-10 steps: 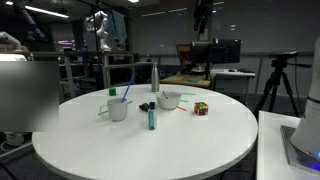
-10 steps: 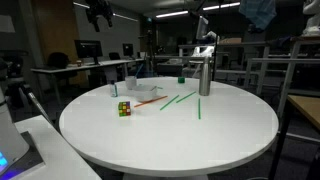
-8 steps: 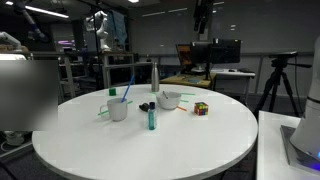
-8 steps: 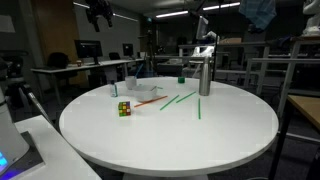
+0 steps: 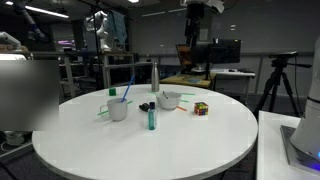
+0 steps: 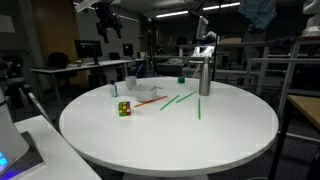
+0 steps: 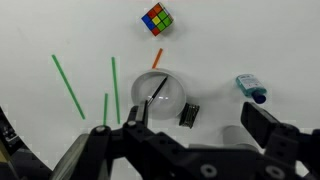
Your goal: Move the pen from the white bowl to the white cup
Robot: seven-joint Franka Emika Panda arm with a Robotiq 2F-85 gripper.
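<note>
Round white table (image 5: 200, 150), lab setting. Nearest its front rim, a small blue bottle (image 5: 151, 119) stands upright. Just behind, at 10 o'clock of it, is the white cup (image 5: 118, 110), w/ a blue stick (image 5: 127, 91) leaning out of it. A black clip (image 5: 146, 106) sits btwn the cup and the white bowl (image 5: 169, 101), which lies at 3 o'clock of the cup, near but apart. A puzzle cube (image 5: 201, 108) is at 3 o'clock of the bowl. A steel bottle (image 5: 154, 76) stands farther back.

The pen (image 7: 155, 91) is in the bowl. In the wrist view it shows as a thin dark stick lying aslant inside. Same view: an orange stick (image 7: 157, 58) at 12 o'clock of the bowl and green sticks (image 7: 68, 86) fanned out at 9 o'clock.

Farthest off, at the top edge in both exterior views, the gripper (image 5: 196, 12) hangs high over the table. Its fingers (image 7: 135, 118) are spread wide w/ nothing btwn them. The wrist camera looks straight down w/ the bowl near ctr, prob. lined up so for a descent on the pen.

The task looks barely begun: pen untouched, cup waiting. Likely next: drop, pinch the pen, carry it toward the cup. Risks: the thin pen may roll or slip, and the light bowl may skid if nudged.
</note>
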